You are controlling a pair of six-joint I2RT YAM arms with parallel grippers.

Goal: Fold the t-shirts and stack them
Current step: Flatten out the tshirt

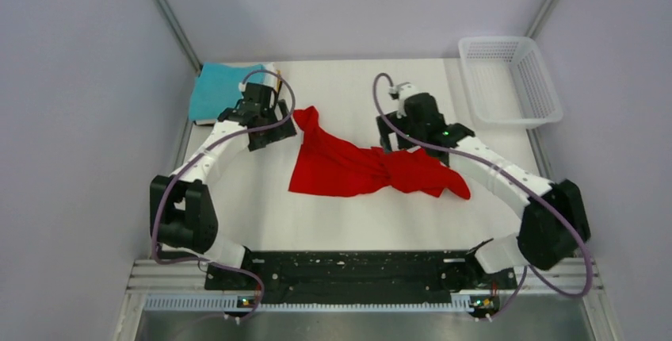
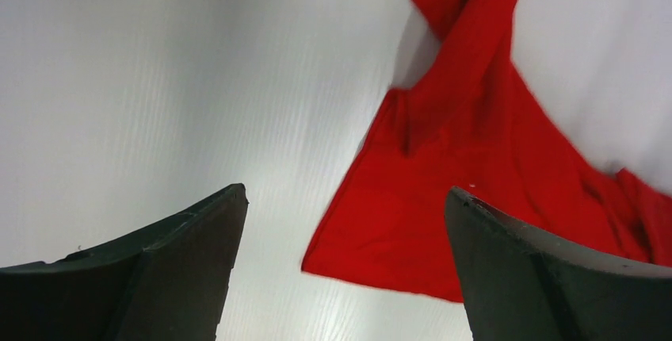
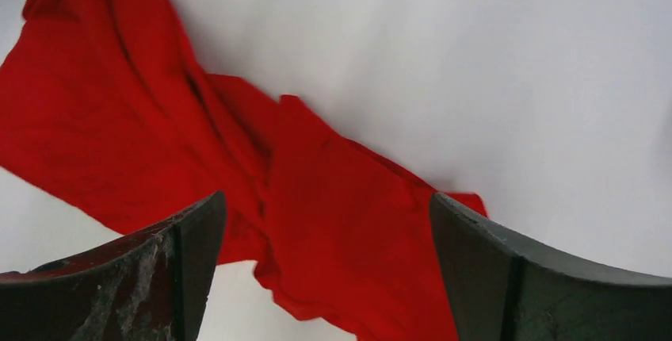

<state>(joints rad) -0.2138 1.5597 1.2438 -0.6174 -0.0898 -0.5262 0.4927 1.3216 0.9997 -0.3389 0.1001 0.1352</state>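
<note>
A bright red t-shirt (image 1: 357, 168) lies twisted and bunched on the white table (image 1: 349, 222), with one end trailing up to the left. It fills part of the left wrist view (image 2: 475, 159) and the right wrist view (image 3: 317, 222). A folded teal t-shirt (image 1: 220, 91) rests at the back left corner. My left gripper (image 1: 273, 131) hangs open just left of the red shirt's upper end, its jaws (image 2: 345, 194) wide apart and holding nothing. Above the shirt's right part, my right gripper (image 1: 412, 136) is open too, with the cloth lying loose below the gap (image 3: 326, 198).
A white plastic mesh basket (image 1: 511, 79) stands at the back right, on the table's corner. Grey walls close in both sides and the back. The arms' bases sit on a black rail (image 1: 341, 271) along the near edge.
</note>
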